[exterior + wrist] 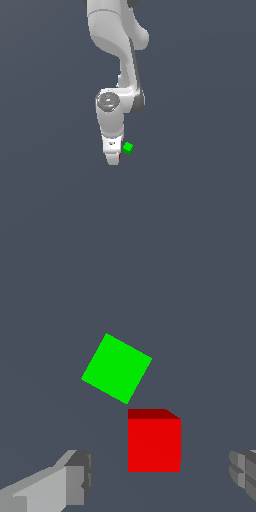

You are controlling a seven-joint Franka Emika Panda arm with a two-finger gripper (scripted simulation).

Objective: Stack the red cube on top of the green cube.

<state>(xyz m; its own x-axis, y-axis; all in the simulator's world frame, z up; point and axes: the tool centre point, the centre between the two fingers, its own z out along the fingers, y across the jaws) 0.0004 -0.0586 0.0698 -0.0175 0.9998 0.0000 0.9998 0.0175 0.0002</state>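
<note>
— Right, where did the cubes sit at that point?

— Red cube (pixel 153 445) lay on the floor directly under the gripper (pixel 160 476), between the two fingers. Green cube (pixel 116 368) sat just beside it, corner near corner, turned at an angle to the red one. No contact between them that I could see. In the exterior view only a sliver of the red cube (pixel 120 156) showed past the hand; the green cube (pixel 127 148) was plain on that view's right.

— And the pincer?

— Spread wide, gaps on both sides of the red cube, nothing held.

— Risks?

— Closeness, mainly. My guess: a finger (pixel 75 476) coming down could clip the green cube and shove it. Also, the green sat rotated, so the red one placed square might overhang a corner and slide off.
</note>
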